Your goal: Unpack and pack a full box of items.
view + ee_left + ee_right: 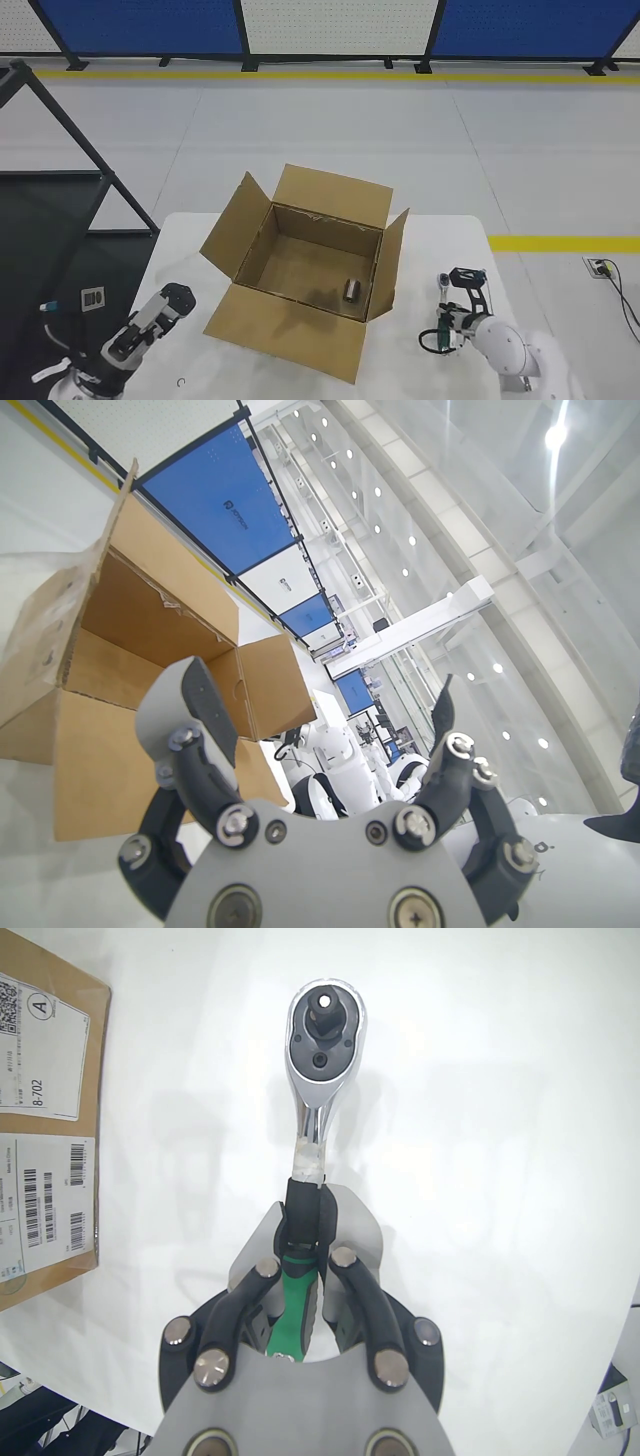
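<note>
The right gripper (302,1228) is clenched on the black-and-green handle of a ratchet wrench (325,1028). The wrench's chrome head juts out past the fingertips over the white table (440,240); whether the head touches the surface cannot be told. In the top view this gripper sits at about 4 o'clock from the cardboard box (280,330), apart from it. The box stands mid-table with all four flaps spread open, and a side carrying printed labels (45,1078) faces the wrench. A small dark cylinder (351,290) lies on the box floor toward its 4 o'clock corner. The left gripper (322,700) is released, its fingers spread wide and holding nothing, at about 8 o'clock from the box near the table's edge.
</note>
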Motion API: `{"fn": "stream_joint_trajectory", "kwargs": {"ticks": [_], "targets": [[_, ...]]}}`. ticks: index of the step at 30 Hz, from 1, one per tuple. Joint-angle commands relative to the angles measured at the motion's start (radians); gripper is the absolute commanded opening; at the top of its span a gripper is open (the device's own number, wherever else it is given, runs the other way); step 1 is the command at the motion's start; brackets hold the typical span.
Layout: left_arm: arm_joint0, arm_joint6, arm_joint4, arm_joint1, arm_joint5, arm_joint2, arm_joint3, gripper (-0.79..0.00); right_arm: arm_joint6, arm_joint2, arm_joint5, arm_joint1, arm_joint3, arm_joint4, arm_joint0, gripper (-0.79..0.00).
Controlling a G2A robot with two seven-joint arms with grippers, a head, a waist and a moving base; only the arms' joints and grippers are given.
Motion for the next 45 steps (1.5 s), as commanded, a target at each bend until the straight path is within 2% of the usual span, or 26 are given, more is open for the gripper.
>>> {"fn": "stream_joint_trajectory", "kwargs": {"ticks": [1, 6, 7, 9, 10, 13, 16, 21, 27, 33, 39, 41, 45], "targets": [[-0.001, 0.000, 0.002, 0.000, 0.000, 0.002, -0.002, 0.000, 0.002, -0.004, 0.004, 0.001, 0.006, -0.002, 0.004, -0.785], [-0.002, 0.003, 0.003, 0.002, -0.001, 0.004, -0.003, 0.000, 0.008, -0.010, 0.004, 0.005, 0.030, -0.002, 0.018, -0.782], [-0.001, 0.004, 0.003, 0.002, -0.002, 0.004, -0.004, 0.000, 0.011, -0.012, 0.002, 0.005, 0.036, -0.001, 0.020, -0.757], [0.000, 0.004, 0.004, 0.002, -0.002, 0.002, -0.004, 0.000, 0.014, -0.015, 0.005, 0.007, 0.042, -0.001, 0.025, -0.637], [0.000, 0.004, 0.004, 0.003, -0.002, 0.001, -0.005, 0.000, 0.013, -0.017, 0.006, 0.007, 0.044, 0.000, 0.026, -0.616], [0.003, 0.005, 0.002, 0.003, -0.003, -0.001, -0.007, 0.000, 0.013, -0.019, 0.012, 0.009, 0.046, 0.004, 0.026, -0.477], [0.006, 0.007, -0.002, 0.004, -0.005, -0.005, -0.006, 0.000, 0.007, -0.018, 0.018, 0.011, 0.033, 0.010, 0.019, -0.443], [0.005, 0.015, -0.014, 0.005, -0.015, -0.019, -0.006, 0.000, -0.029, -0.005, 0.047, 0.014, -0.056, 0.017, -0.017, -0.431], [-0.008, 0.052, -0.029, 0.007, -0.031, -0.087, 0.002, 0.000, -0.100, 0.017, 0.079, 0.016, -0.302, 0.032, -0.091, -0.434], [-0.028, 0.071, -0.027, 0.013, -0.042, -0.175, 0.069, 0.000, -0.126, -0.011, 0.107, 0.018, -0.550, -0.017, -0.116, -0.440], [-0.037, 0.055, 0.019, 0.020, -0.066, -0.229, 0.151, 0.000, -0.082, -0.100, 0.105, 0.016, -0.686, -0.089, -0.043, -0.434], [-0.041, 0.035, 0.039, 0.023, -0.065, -0.225, 0.173, 0.000, -0.066, -0.140, 0.095, 0.014, -0.704, -0.090, -0.001, -0.431], [-0.070, 0.022, 0.194, 0.030, -0.094, -0.191, 0.216, 0.000, -0.059, -0.219, 0.073, 0.006, -0.701, -0.055, 0.091, -0.453]]}}
